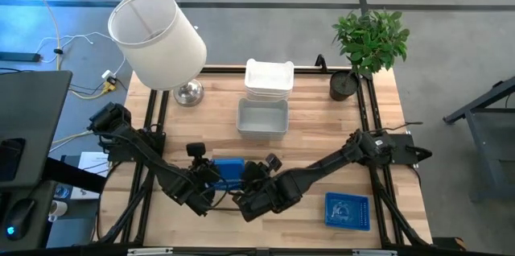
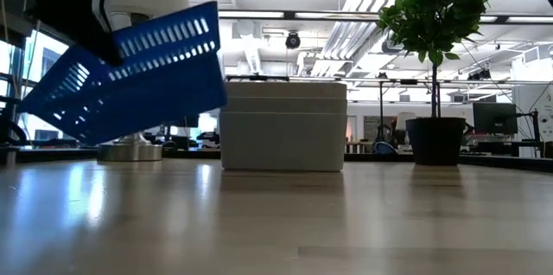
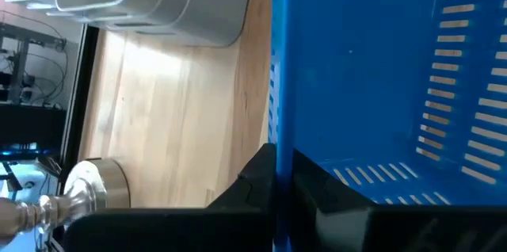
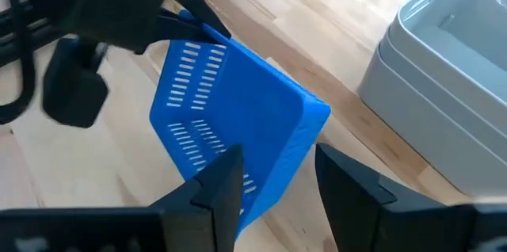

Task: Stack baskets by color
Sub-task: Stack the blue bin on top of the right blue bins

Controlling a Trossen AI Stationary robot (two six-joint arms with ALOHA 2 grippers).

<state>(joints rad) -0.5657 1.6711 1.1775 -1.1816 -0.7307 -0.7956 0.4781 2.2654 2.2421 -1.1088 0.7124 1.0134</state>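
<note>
A blue basket [image 1: 229, 169] hangs tilted above the near middle of the table, clear of the wood in the low view [image 2: 130, 76]. My left gripper [image 1: 211, 179] is shut on it. My right gripper [image 4: 277, 174] stands open right beside it, one finger on either side of the basket's lower corner [image 4: 265, 165]; I cannot tell whether they touch it. A second blue basket [image 1: 347, 210] lies flat on its base at the near right. A white stack [image 1: 269, 77] stands at the far middle, with a grey basket [image 1: 262, 117] just in front of it. My left gripper pinches the blue basket's side wall at its rim [image 3: 275, 137] between the two fingers, one finger [image 3: 325, 192] inside the basket and one outside. The fingers slant downward from the table's left. The basket is lifted clear and tilted.
A lamp with a big white shade [image 1: 157, 39] and a metal foot [image 1: 189, 92] stands at the far left. A potted plant [image 1: 344, 84] is at the far right. Bare wood lies between the held basket and the grey basket.
</note>
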